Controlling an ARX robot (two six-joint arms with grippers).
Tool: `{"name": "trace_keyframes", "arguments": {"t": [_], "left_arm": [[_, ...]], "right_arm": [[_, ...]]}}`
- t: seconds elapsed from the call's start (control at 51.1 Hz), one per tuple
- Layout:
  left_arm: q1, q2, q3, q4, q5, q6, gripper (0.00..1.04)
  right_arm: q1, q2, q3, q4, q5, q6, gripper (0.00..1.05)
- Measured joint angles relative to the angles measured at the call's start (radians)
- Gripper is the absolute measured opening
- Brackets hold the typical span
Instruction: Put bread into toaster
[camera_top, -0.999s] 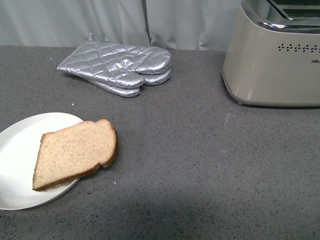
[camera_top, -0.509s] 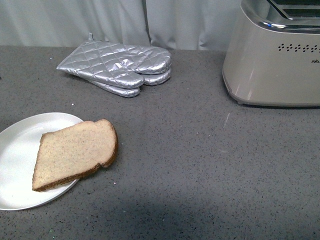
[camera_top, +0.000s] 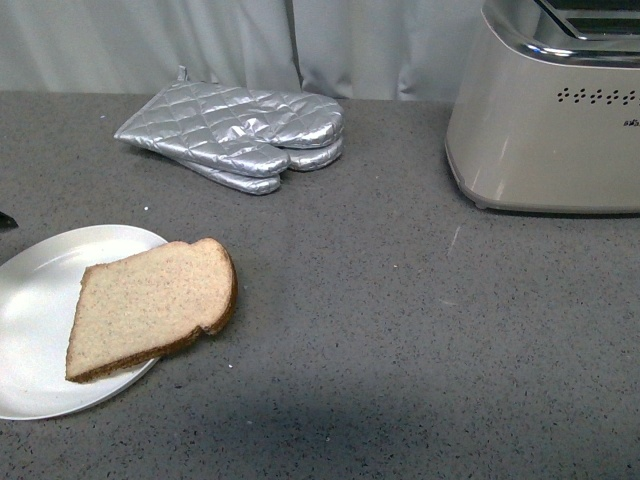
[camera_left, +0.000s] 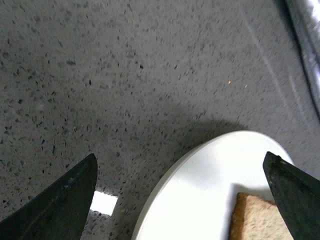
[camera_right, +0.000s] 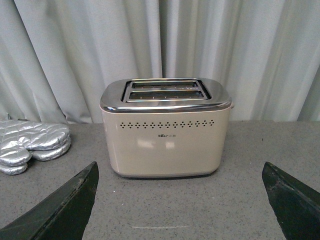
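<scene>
Left gripper (camera_left: 180, 156), jaws wide, just edged in beside plate (camera_top: 40, 300); bread (camera_top: 150, 308) unmoved, grasp pending; right gripper (camera_right: 180, 165) wide too.

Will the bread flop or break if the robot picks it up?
It may sag a little: the bread is a thin, flat slice. It looks soft, so a hard squeeze could dent or tear it. Its rounded end hangs past the plate, so a push might slide it off.

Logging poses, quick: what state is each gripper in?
Left gripper: open, empty, over the plate rim.
Right gripper: open, empty, facing the toaster.
</scene>
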Motion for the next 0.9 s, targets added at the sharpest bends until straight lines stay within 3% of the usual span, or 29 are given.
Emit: {"name": "trace_keyframes", "arguments": {"t": [0.392, 0.627, 0.901], "left_arm": [[-0.066, 0.012, -0.016, -0.088, 0.002, 0.208, 0.96], [-0.067, 0.021, -0.022, -0.104, -0.019, 0.250, 0.64], [-0.090, 0.012, -0.049, -0.137, 0.012, 0.249, 0.12]], "right_arm": [[0.000, 0.000, 0.000, 0.000, 0.000, 0.000, 0.95], [0.000, 0.000, 0.000, 0.000, 0.000, 0.000, 0.95], [0.000, 0.000, 0.000, 0.000, 0.000, 0.000, 0.95]]}}
